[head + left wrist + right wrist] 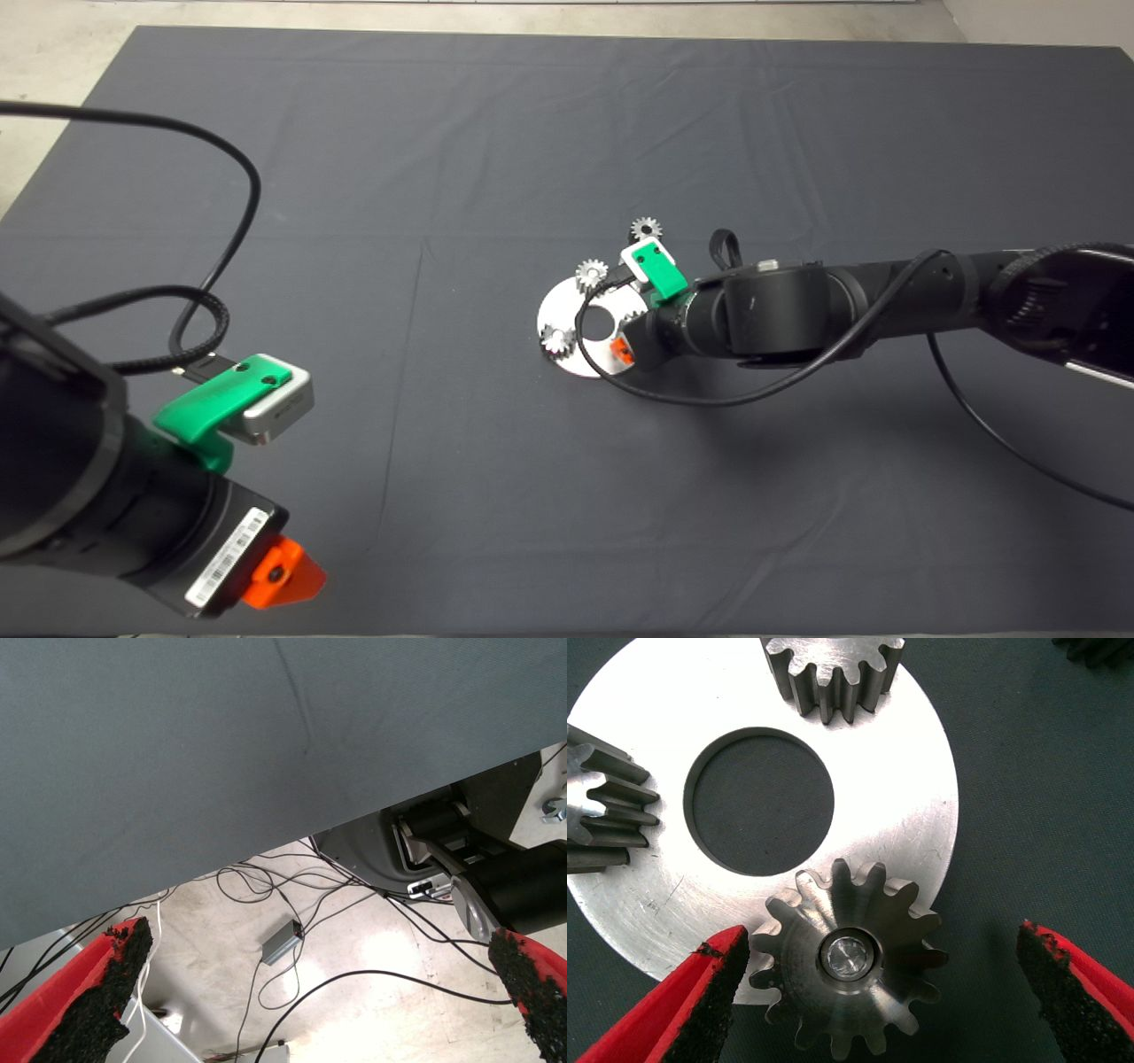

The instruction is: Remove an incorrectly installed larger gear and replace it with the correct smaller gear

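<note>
**Right gripper astride the larger gear on the disc**

Dark grey cloth covers the table [496, 159], with a strip of pale floor showing past its far edge. Toward the middle of the mat lies a round steel disc [895, 771] with a wide centre hole, and the right gripper [881, 979] hangs directly over its rim. Between the gripper's spread fingers [713, 992] sits the larger gear [849, 967], seated on a pin at the disc's edge, its flared teeth partly overhanging the mat. One pad is just beside the gear's teeth; the other stands well clear of it, so the gear is not clamped.

Two smaller straight-toothed gears sit on the disc beyond the fingertips: one [831, 675] across the centre hole from the gripper, another [602, 797] off to one side at the rim. The smaller gear [646, 229] lies loose on the mat just beyond the disc, close to the right arm's wrist camera.

At the near left edge of the mat the left gripper [314, 997] waits, its fingers released and wide apart, holding nothing. Its wrist view shows the mat's edge, with cables [292, 895] on the floor.
</note>
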Robot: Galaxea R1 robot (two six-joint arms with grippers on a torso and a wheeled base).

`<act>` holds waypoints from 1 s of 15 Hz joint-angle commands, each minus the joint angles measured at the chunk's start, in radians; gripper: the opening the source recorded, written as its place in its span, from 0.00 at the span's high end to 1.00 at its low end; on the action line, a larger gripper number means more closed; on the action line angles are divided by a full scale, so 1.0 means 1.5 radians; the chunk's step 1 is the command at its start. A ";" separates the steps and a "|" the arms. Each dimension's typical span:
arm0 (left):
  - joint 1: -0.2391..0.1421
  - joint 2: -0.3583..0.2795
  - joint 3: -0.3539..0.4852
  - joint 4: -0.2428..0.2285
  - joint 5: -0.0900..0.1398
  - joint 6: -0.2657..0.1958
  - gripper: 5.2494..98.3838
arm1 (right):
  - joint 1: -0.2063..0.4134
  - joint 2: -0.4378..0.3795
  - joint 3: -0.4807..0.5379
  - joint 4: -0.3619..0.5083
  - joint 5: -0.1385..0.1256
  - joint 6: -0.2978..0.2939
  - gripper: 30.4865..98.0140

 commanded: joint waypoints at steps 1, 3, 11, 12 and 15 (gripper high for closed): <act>-0.010 -0.001 0.009 -0.005 0.015 0.002 0.01 | 0.011 0.008 0.003 -0.020 0.005 0.002 0.27; -0.010 -0.001 0.009 -0.005 0.015 0.003 0.01 | 0.012 0.009 0.004 -0.020 0.006 0.005 0.27; -0.010 -0.002 0.009 -0.005 0.015 0.002 0.01 | 0.012 0.011 0.002 -0.020 0.006 0.005 0.42; -0.010 -0.002 0.009 -0.005 0.015 0.002 0.01 | 0.012 0.011 0.002 -0.020 0.006 0.006 0.44; -0.010 -0.001 0.009 -0.005 0.014 0.002 0.01 | 0.011 0.016 0.001 -0.020 0.014 0.006 0.48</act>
